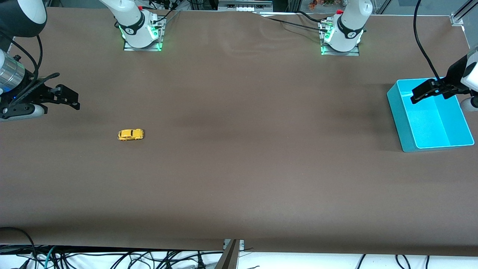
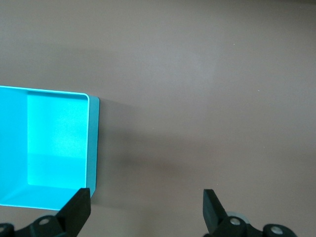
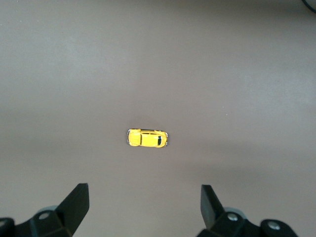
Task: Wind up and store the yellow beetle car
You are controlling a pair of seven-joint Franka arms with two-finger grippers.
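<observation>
Front view: yellow beetle car point(image 1: 130, 134) on its wheels on the brown bench point(image 1: 239, 168) toward the right arm's end, well apart from the cyan bin point(image 1: 401, 112) at the left arm's end; right pincer point(image 1: 67, 98) spread and empty in the air near the car, left pincer point(image 1: 429, 91) spread over the bin, waiting. Left wrist view: bin empty, fingers point(image 2: 79, 210) wide apart. Right wrist view: car point(image 3: 147, 138) small between wide fingers point(image 3: 76, 205), so likely risk a skewed pinch rolling it away; no readable writing anywhere.
</observation>
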